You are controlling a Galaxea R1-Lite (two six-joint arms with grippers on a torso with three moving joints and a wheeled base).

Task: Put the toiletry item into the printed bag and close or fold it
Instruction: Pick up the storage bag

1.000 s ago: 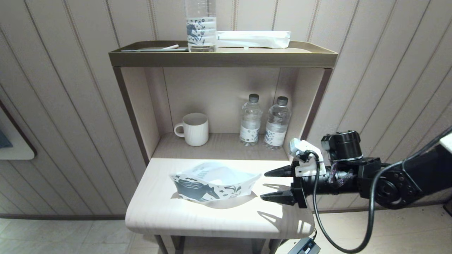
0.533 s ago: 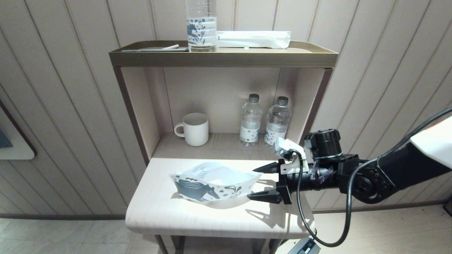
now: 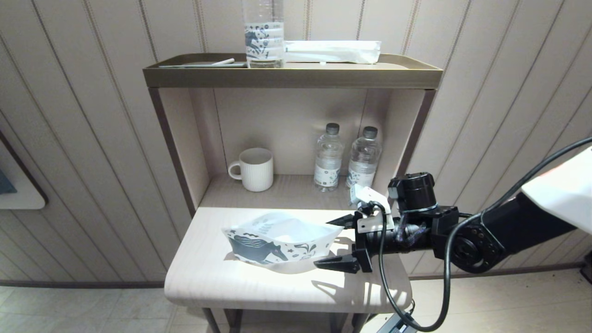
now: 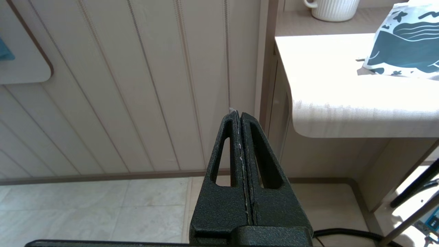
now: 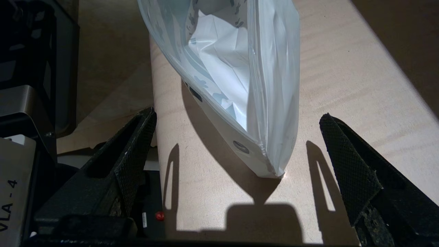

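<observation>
The printed bag (image 3: 280, 243) stands on the pale table (image 3: 231, 282) with its mouth open, a dark teal horse on its front. My right gripper (image 3: 326, 244) is open, one finger behind and one in front of the bag's right end without touching it. In the right wrist view the bag's corner (image 5: 274, 85) sits between the spread fingers (image 5: 137, 144), and something white and creased shows inside. A slim white stick (image 3: 223, 61), which may be the toiletry item, lies on the top tray. My left gripper (image 4: 236, 115) is shut, above table height off the table's left edge, with the bag (image 4: 404, 44) far off.
On the top tray (image 3: 291, 76) stand a clear horse-print bottle (image 3: 263, 34) and a long white packet (image 3: 330, 51). A white mug (image 3: 254, 169) and two water bottles (image 3: 328, 157) sit in the niche behind the bag. Side panels flank the niche.
My right gripper has moved left toward the bag, staying open; its fingertips now reach either side of the bag's right end. The bag has not moved.
</observation>
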